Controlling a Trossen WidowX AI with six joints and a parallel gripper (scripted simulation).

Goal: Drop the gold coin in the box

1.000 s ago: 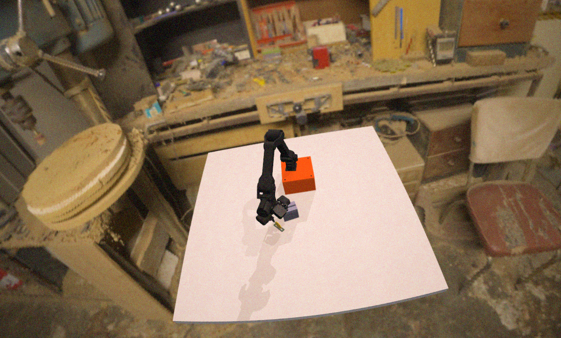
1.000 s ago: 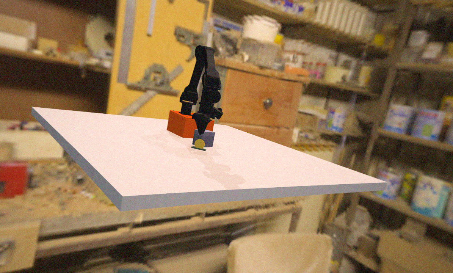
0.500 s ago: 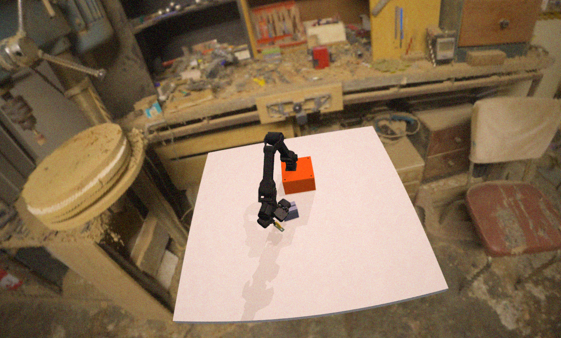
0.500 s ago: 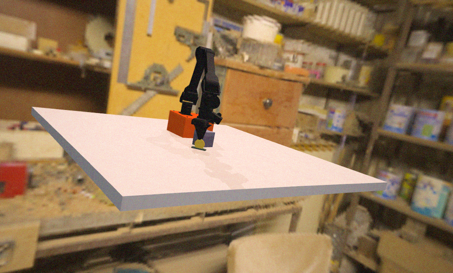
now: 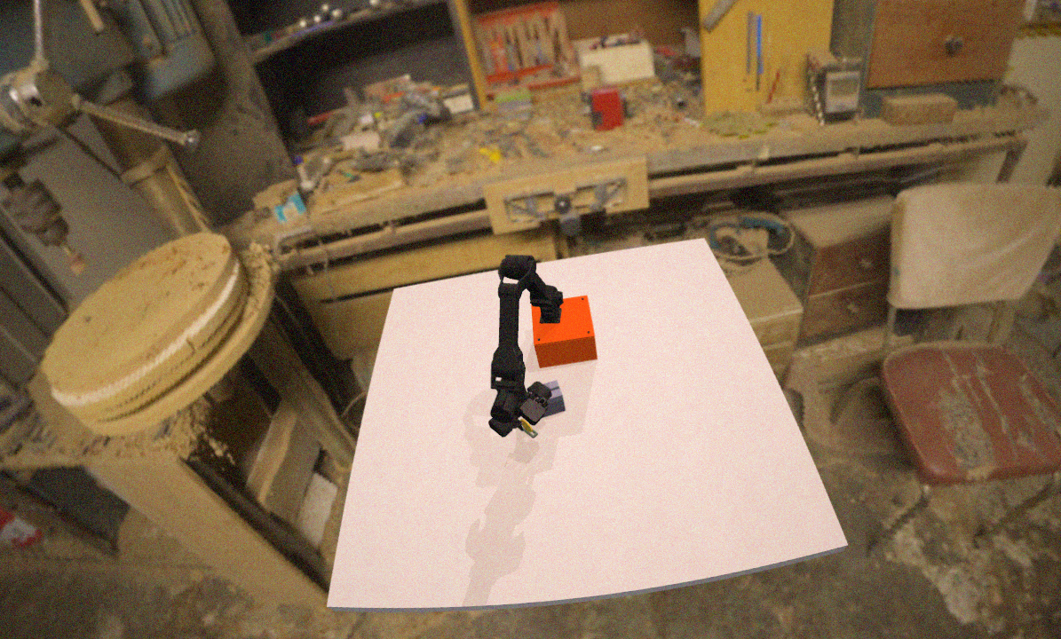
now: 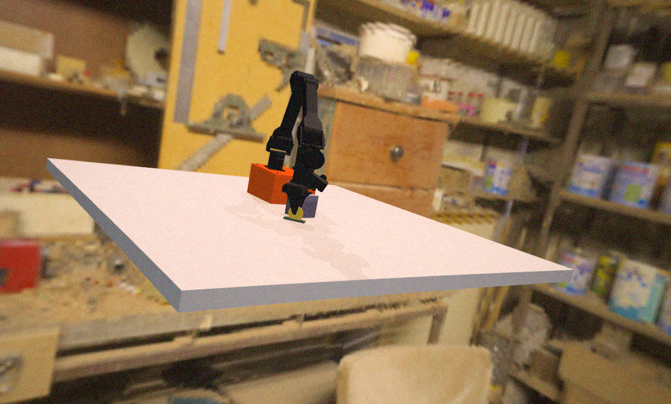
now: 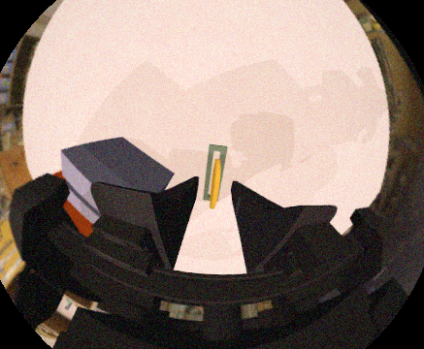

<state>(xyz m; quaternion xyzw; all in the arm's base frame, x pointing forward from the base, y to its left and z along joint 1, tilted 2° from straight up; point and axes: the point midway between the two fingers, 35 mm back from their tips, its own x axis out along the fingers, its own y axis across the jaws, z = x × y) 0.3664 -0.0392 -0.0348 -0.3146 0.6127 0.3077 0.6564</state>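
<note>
A: Where's the coin rn?

B: Upright on its edge in the green holder, on the tabletop. Edge-on in the wrist view, so both flat faces are exposed to the sides, prob so fingers can pinch it w/o scraping the surface.

A: Gripper?

B: Partly open, nothing in it. Hanging just above the coin, jaws roughly straddling its line; coin sits a bit fwd of the tips in the wrist view. Gap's wider than the coin is thick, so I'd guess it's pre-set for a straight drop onto it.

A: Box?

B: Grey box just beside the holder, on the arm's base side. Can't make out the slot from any view. Close enough that one finger passes near its corner, so that's the thing I'd watch on the way down.

A: Anything else nearby?

B: Orange block behind the grey box, w/ the arm's base on it. Not in the way of the grasp. Rest is workshop clutter, well apart.
</note>
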